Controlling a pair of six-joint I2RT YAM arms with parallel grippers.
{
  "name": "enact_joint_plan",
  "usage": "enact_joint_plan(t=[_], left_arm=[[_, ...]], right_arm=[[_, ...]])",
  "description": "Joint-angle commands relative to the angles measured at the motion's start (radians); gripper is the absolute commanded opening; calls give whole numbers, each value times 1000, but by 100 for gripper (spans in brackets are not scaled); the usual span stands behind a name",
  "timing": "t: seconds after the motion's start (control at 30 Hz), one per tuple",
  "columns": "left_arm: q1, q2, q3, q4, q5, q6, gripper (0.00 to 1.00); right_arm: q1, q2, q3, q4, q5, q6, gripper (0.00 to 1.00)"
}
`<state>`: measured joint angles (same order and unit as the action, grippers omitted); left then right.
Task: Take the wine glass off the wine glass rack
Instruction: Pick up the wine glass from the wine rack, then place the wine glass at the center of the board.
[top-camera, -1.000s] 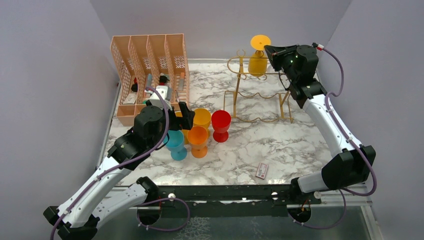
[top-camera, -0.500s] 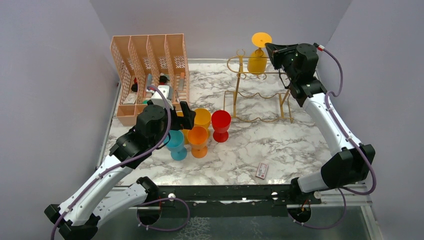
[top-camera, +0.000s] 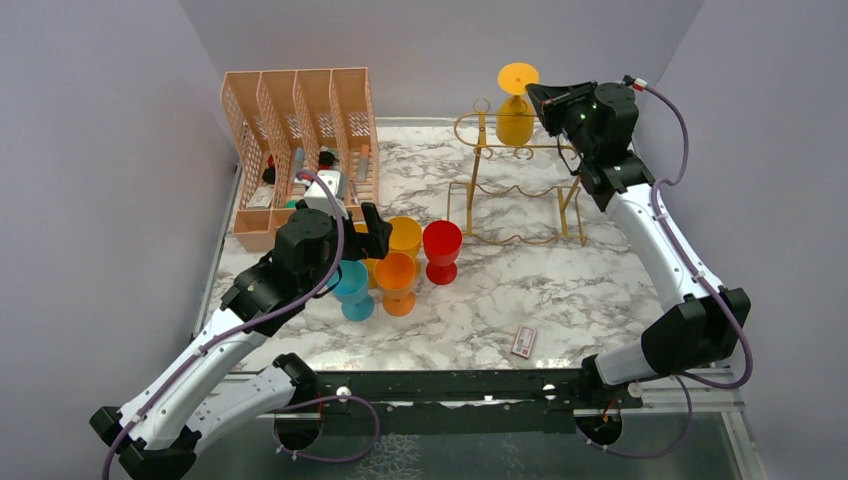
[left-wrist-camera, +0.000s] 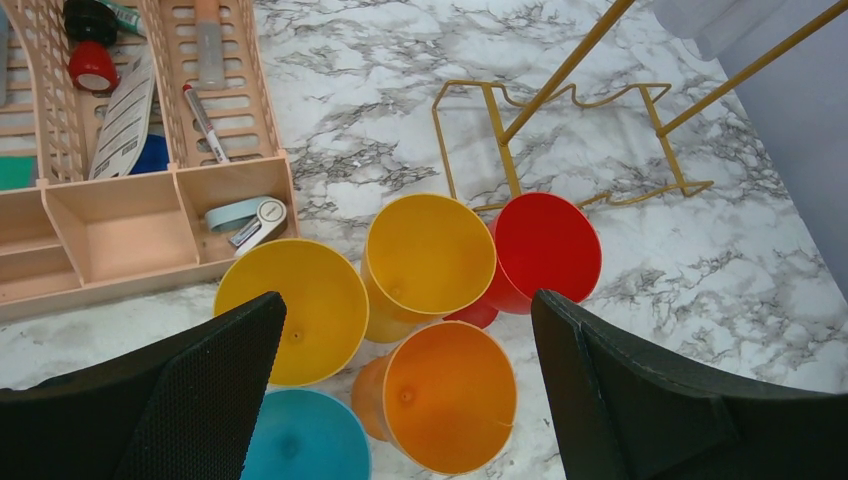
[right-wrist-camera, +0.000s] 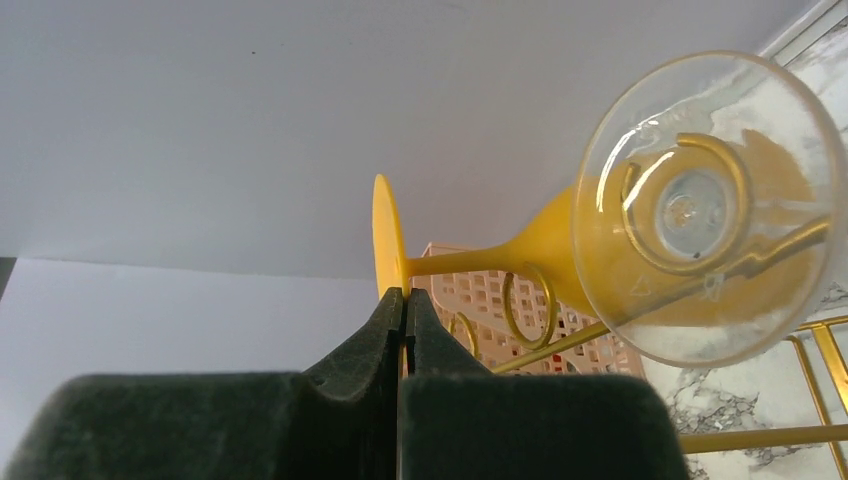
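Marble table (top-camera: 560, 290), far right: right gripper (right-wrist-camera: 403, 295) pinches the wine glass (right-wrist-camera: 560, 240) by its foot rim. It looks light and slippery. Left gripper (left-wrist-camera: 405, 300) gapes empty.

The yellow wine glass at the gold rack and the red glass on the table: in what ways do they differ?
The yellow wine glass is upside down, foot up, at the top rail of the rack; the red glass stands upright on the table. The right tool is shut on the yellow wine glass's foot; no tool touches the red glass. Both are stemmed glasses with a round foot.
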<state>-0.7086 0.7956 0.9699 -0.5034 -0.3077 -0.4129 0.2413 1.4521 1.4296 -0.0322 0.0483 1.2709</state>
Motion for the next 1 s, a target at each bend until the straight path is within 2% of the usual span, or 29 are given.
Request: enact_joint_plan(t=[0.0, 0.27, 0.5, 0.73, 0.97], left_arm=[[3, 5, 12, 11, 7, -11, 99], [3, -1, 10, 11, 9, -12, 99], [3, -2, 20, 11, 11, -12, 99], [3, -5, 20, 11, 15, -11, 99], [3, -15, 16, 11, 12, -13, 99]], right_arm=[[6, 0, 41, 38, -73, -54, 1], [6, -9, 42, 123, -195, -155, 1], [6, 13, 22, 304, -385, -253, 1], [5, 115, 133, 361, -663, -364, 1], [5, 175, 230, 296, -723, -485, 1]])
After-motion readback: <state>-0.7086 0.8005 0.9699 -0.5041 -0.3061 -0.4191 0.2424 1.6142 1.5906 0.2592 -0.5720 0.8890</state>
